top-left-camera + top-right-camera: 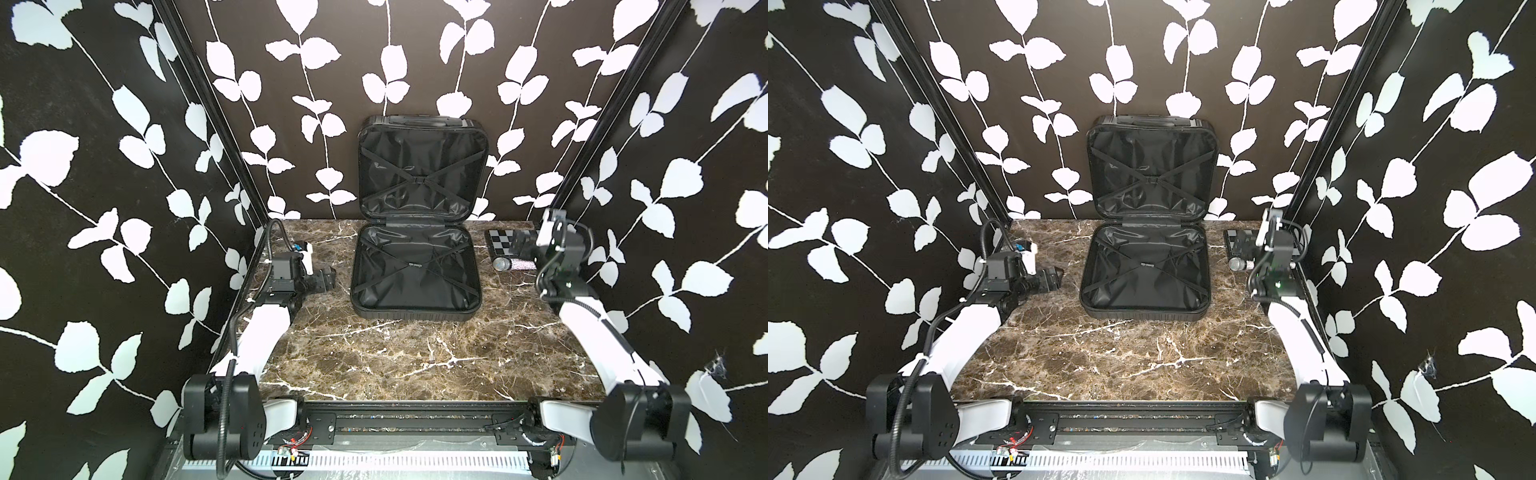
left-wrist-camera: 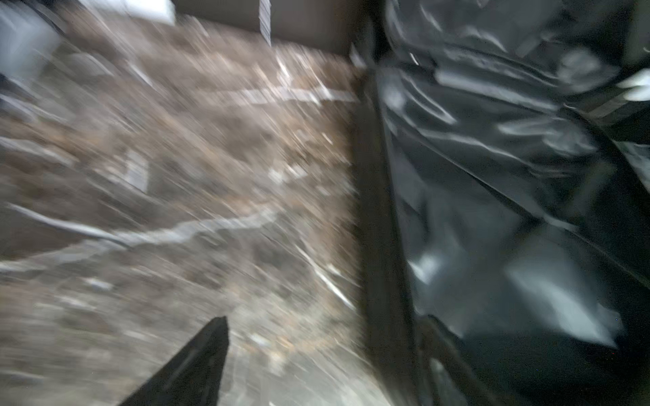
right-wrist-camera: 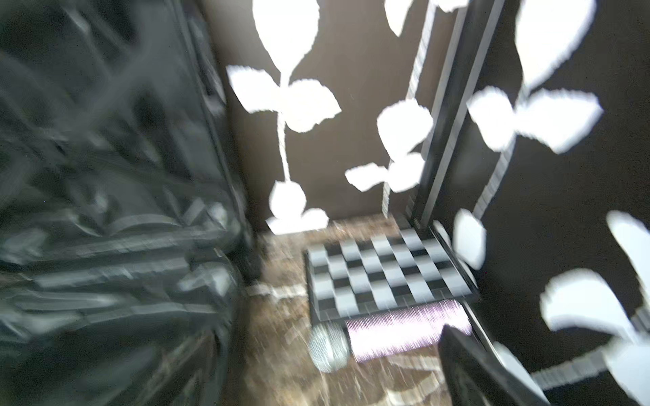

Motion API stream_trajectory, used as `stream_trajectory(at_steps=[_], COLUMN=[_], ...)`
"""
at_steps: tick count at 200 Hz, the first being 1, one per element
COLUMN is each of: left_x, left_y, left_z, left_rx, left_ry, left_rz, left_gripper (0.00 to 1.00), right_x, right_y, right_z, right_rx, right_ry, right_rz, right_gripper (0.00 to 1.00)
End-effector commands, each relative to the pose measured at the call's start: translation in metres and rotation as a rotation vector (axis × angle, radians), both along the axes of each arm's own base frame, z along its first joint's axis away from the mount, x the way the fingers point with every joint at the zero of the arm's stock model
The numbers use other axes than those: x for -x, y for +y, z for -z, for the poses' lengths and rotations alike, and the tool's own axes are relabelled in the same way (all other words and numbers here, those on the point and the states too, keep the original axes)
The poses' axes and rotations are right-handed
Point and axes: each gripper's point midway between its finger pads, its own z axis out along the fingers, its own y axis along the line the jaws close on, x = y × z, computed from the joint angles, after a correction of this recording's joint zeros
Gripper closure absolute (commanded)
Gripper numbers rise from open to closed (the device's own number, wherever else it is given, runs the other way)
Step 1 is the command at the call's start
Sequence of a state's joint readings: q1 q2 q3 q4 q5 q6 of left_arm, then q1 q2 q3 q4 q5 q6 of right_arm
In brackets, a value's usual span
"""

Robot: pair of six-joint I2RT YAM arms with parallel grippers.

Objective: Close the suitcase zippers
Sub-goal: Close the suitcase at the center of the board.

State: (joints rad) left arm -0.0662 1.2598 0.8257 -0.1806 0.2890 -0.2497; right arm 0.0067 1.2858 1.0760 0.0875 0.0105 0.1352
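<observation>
in both top views the suitcase (image 1: 415,286) (image 1: 1144,282) lies wide open at the far middle of the desk (image 1: 415,365), base flat, lid upright against the far wall. the zippers (image 1: 415,310) run round the rim; their pulls are too small to find. the left pincer (image 1: 324,280) hovers just left of the base, touching nothing; how wide it stands i cannot tell. the right pincer (image 1: 524,243) hangs at the far right over a checkerboard (image 1: 500,245) and a microphone (image 1: 509,264), apart from the case.

the left wrist view is blurred: one finger (image 2: 197,369) over marble, with the case's rim and shiny lining beside it and nothing held.

the right wrist view, also blurred, shows one finger (image 3: 471,372) near the microphone and the lid off to the side; that pincer is spread wide and empty.

by my judgement the lid must come down first. hook its top edge, draw it toward the near side, and lower it slowly so the rims meet evenly with no lining caught. only then look for a pull.
</observation>
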Motion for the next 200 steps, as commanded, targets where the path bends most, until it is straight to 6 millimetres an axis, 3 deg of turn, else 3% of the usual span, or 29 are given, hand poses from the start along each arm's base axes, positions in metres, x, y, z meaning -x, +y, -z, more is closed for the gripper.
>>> stream_trajectory(at_steps=[1,21,39,44,64,99,137,200], left_x=[0.023,0.020,0.014,0.013,0.006,-0.005,-0.013,-0.022], left_y=[-0.040,-0.053,-0.064,-0.066,-0.072,-0.075,-0.080,-0.086], left_z=[0.005,0.006,0.006,0.005,0.011,0.020,0.025,0.029], left_rx=[0.175,0.201,0.214,0.215,0.213,0.215,0.239,0.270], left_ry=[0.144,0.168,0.176,0.175,0.199,0.236,0.248,0.265], left_rz=[0.119,0.152,0.175,0.180,0.186,0.171,0.174,0.186], left_gripper=[0.24,0.35,0.38,0.38,0.43,0.56,0.68,0.73], right_x=[-0.023,-0.050,-0.072,-0.083,-0.110,-0.147,-0.172,-0.189], right_y=[0.025,0.038,0.044,0.045,0.050,0.060,0.067,0.087], right_z=[-0.015,-0.039,-0.059,-0.051,-0.065,-0.087,-0.099,-0.101], right_rx=[-0.053,-0.076,-0.098,-0.102,-0.119,-0.145,-0.154,-0.149], right_ry=[0.023,0.009,-0.012,0.011,0.012,-0.021,-0.057,-0.098], right_rz=[-0.136,-0.207,-0.236,-0.241,-0.269,-0.323,-0.345,-0.383], right_gripper=[0.01,0.01,0.01,0.01,0.02,0.20,0.43,0.48])
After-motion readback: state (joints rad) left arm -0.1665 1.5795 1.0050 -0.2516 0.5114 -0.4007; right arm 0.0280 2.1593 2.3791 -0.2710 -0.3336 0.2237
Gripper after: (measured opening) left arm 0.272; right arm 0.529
